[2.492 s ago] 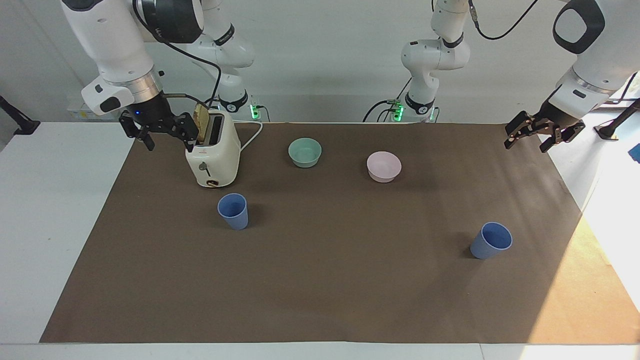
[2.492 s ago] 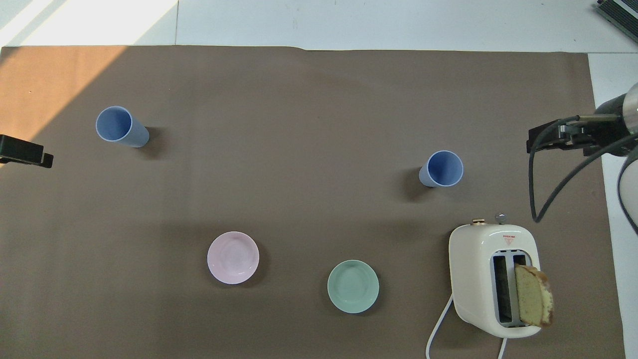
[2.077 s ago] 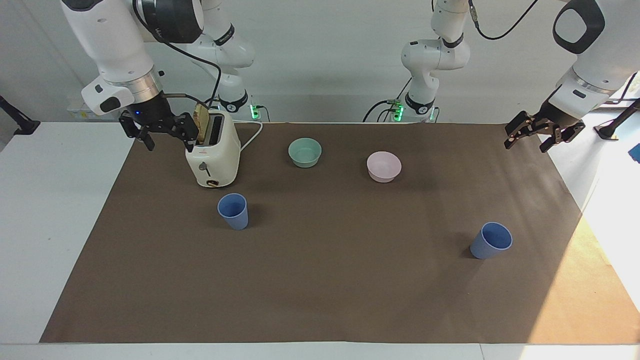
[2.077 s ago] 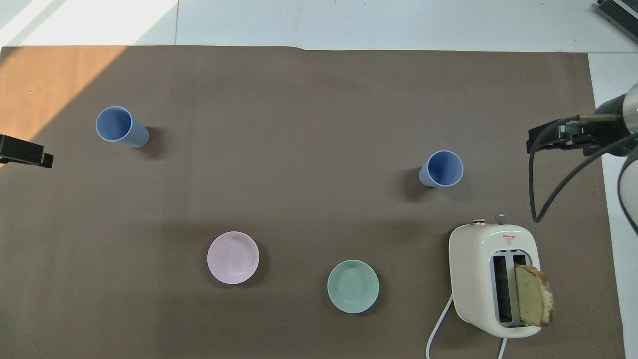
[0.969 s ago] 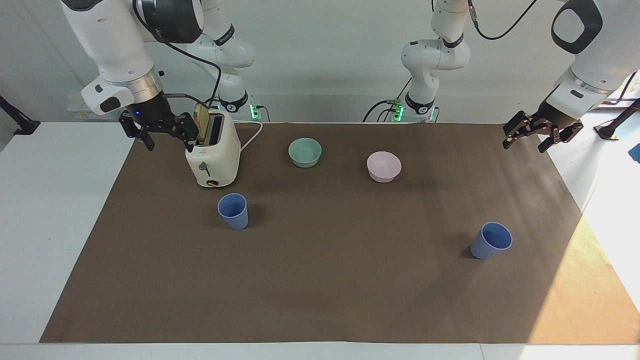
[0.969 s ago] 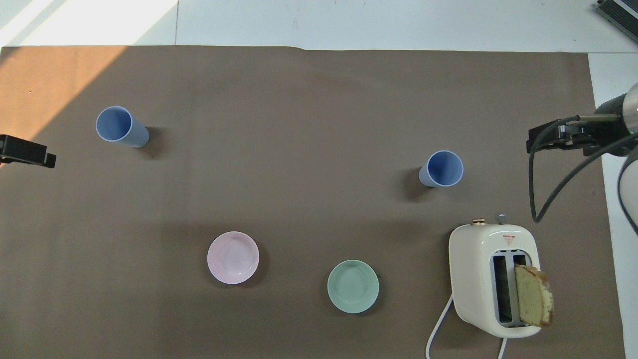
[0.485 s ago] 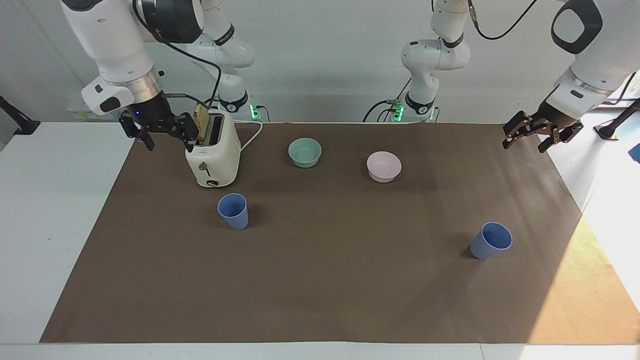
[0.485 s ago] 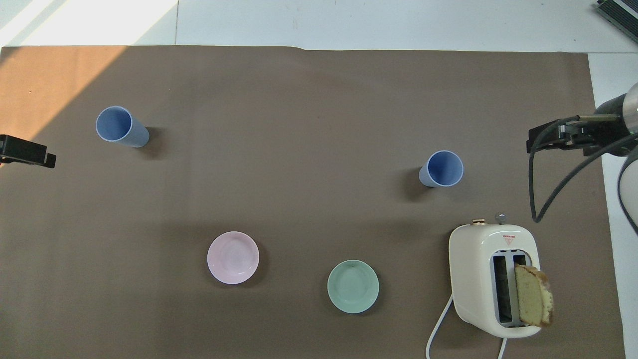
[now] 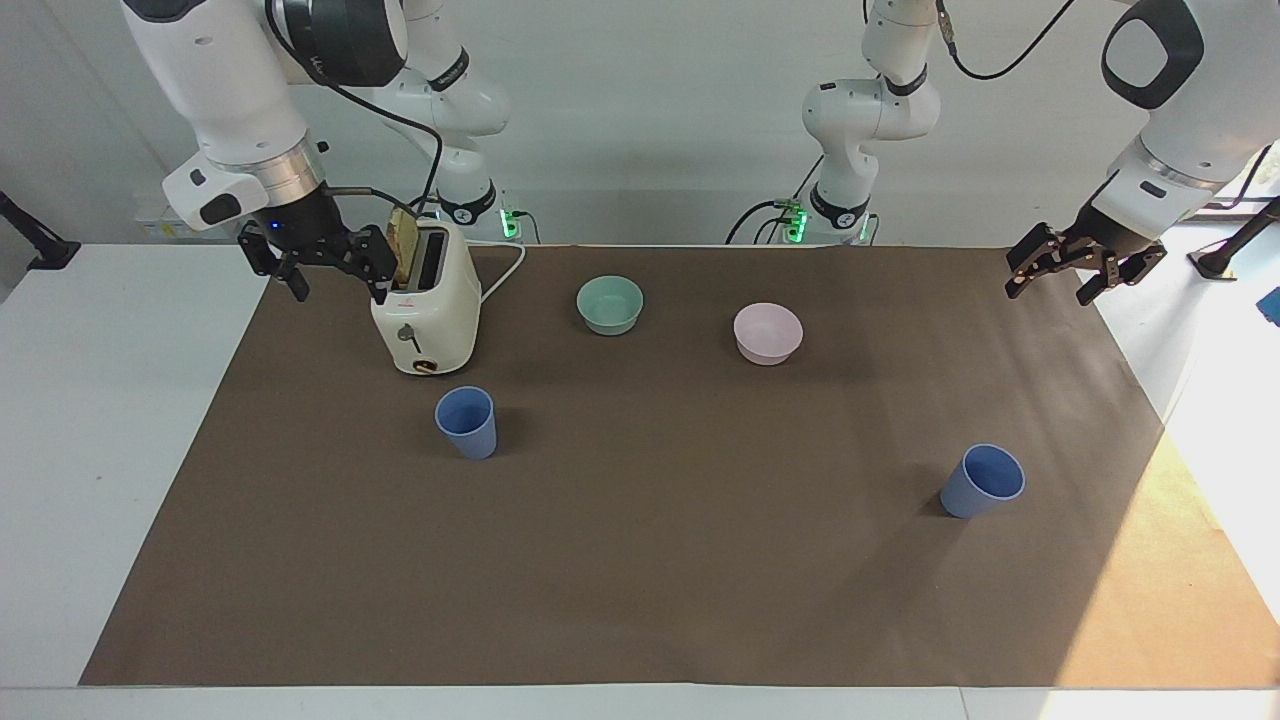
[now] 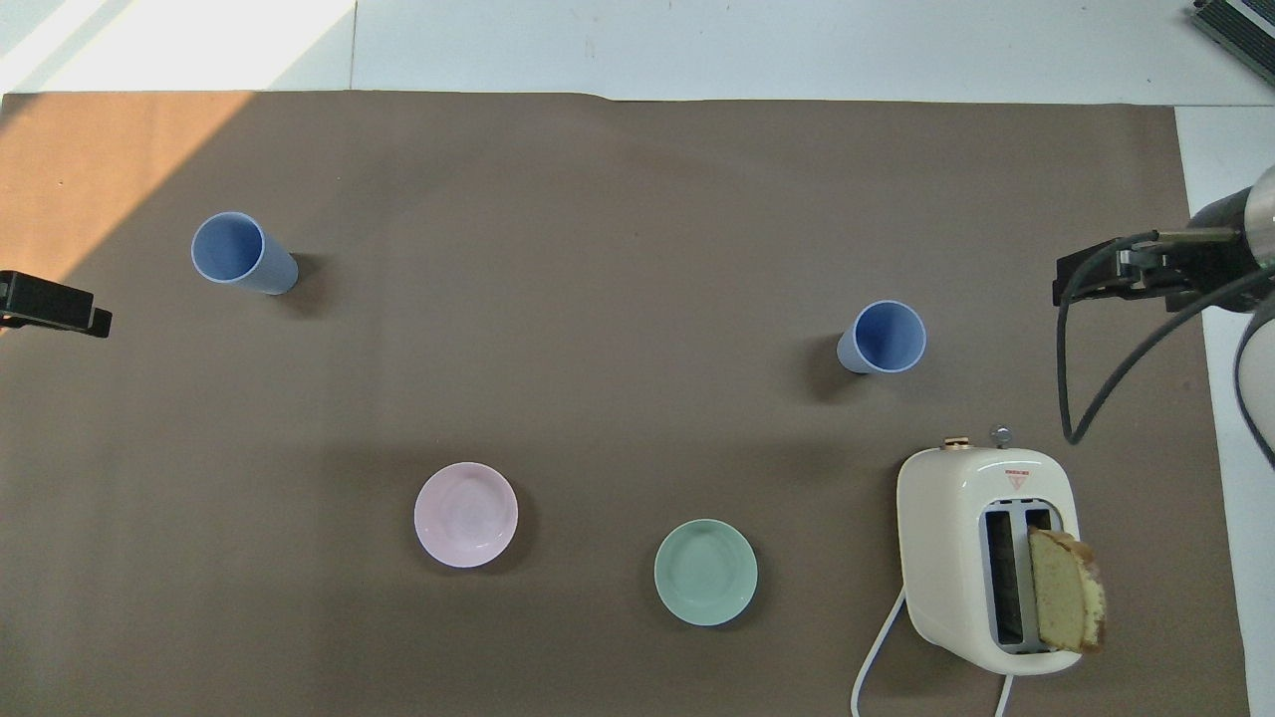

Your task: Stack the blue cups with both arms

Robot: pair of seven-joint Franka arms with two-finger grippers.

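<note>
Two blue cups point(image 9: 467, 421) point(image 9: 982, 480) upright, well apart on the counter point(image 9: 650, 560), left hand point(image 9: 1080, 268) open and empty above counter's edge, right hand point(image 9: 318, 262) open, empty beside the toaster point(image 9: 425, 310)

Room and furniture, as seen:

- Plain white wall point(image 9: 650, 120), matte, running along the 12 o'clock edge of the facing view.
- White flat-topped table point(image 9: 90, 450), bare surface exposed at 9 o'clock and as a strip at 6 o'clock in the facing view.
- Large brown paper sheet point(image 9: 650, 560) point(image 10: 618, 219), rectangular, lying flat on the table and covering most of it.
- Patch of warm sunlight point(image 10: 90, 149), on the sheet's corner at 10 o'clock in the overhead view, at 4 o'clock in the facing view; remaining light even and soft.
</note>
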